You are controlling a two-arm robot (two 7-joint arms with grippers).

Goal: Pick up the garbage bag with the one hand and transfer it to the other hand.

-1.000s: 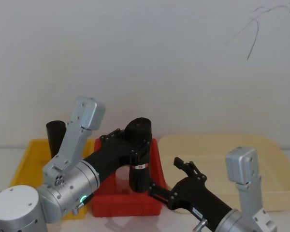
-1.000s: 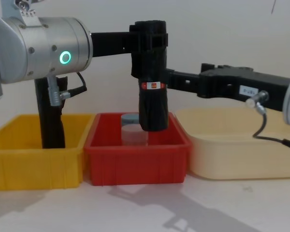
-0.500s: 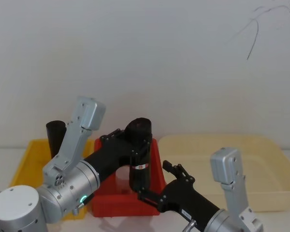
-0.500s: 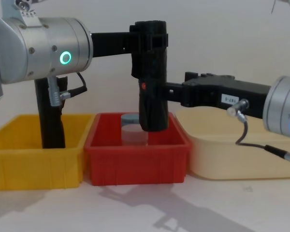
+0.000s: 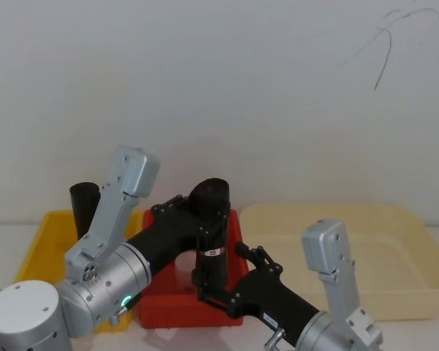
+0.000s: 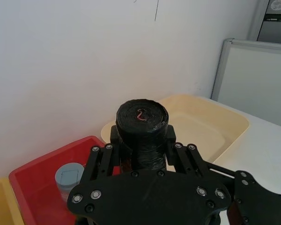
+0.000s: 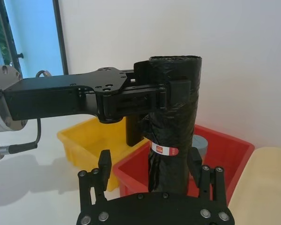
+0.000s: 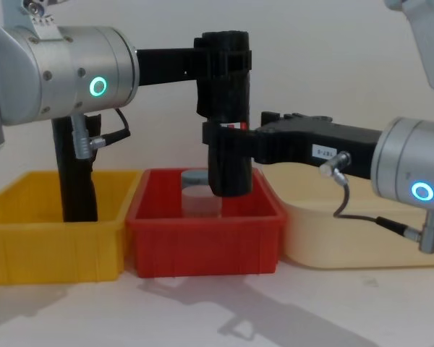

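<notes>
The left gripper (image 8: 223, 69) is clamped on the upper part of the garbage bag (image 7: 175, 93), holding the roll upright in the air above the red bin (image 8: 202, 249). The right gripper (image 7: 150, 161) is spread around the roll's lower half. One finger (image 7: 105, 164) stands clear of the roll's side and the other lies close against it, level with the label band (image 7: 165, 150).

By my reading the handover is at its middle step: the receiving gripper is in place but not yet squeezing. The next move calls for the right jaws to close squarely on the roll at or just under the band. Only once that hold is firm should the left jaws let go (too early, and the roll would likely drop into the bin, onto the small jar (image 8: 197, 201) below).

The bag is a long black roll of tightly wound, slightly wrinkled film. Its top end is flat with a small red mark at the centre, and the narrow band is red and white. It probably gives a little under pressure.
</notes>
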